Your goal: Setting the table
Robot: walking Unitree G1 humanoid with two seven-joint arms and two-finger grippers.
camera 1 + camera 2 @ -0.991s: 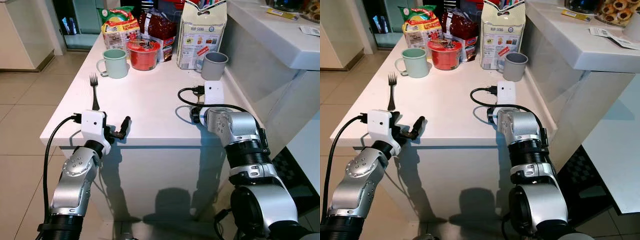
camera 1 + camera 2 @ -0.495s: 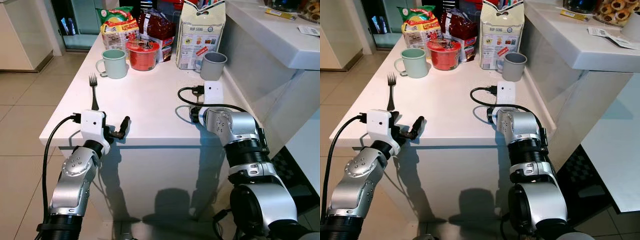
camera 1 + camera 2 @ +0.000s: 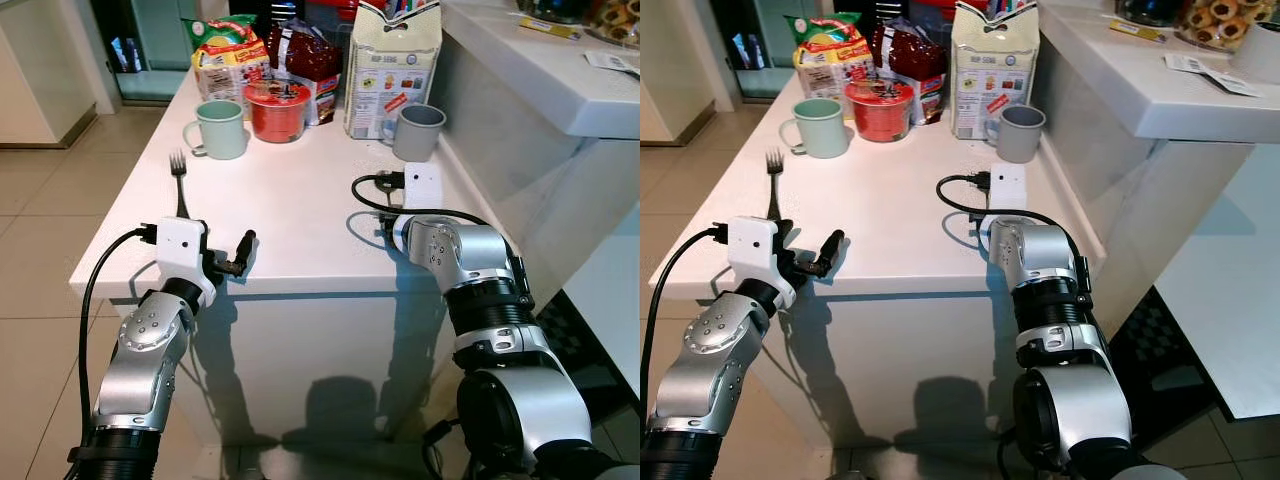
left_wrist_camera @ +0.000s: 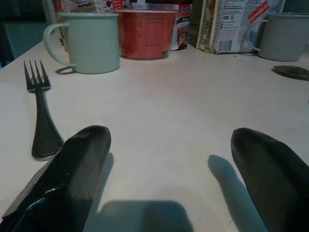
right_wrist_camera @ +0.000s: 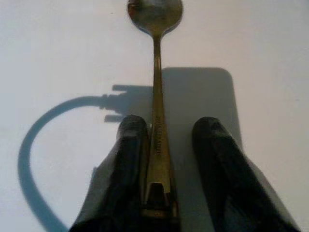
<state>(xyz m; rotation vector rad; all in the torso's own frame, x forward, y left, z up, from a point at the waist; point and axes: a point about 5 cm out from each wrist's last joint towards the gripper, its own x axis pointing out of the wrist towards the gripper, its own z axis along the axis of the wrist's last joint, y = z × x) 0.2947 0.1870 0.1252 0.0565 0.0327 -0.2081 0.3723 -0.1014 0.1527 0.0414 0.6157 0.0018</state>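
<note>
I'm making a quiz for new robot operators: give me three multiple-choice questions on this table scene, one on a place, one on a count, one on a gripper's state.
1. Where does the fork lie?
A. on the table, ahead of the left gripper
B. inside the green mug
C. on the floor

2. How many mugs stand on the table?
A. one
B. two
C. four

3. What is the right gripper doing?
A. holding a cup
B. carrying nothing
C. holding a spoon by its handle

Answers:
1 A, the fork lies flat beyond the open fingers.
2 B, a green mug and a grey mug.
3 B, the spoon sits between the open fingers.
</note>
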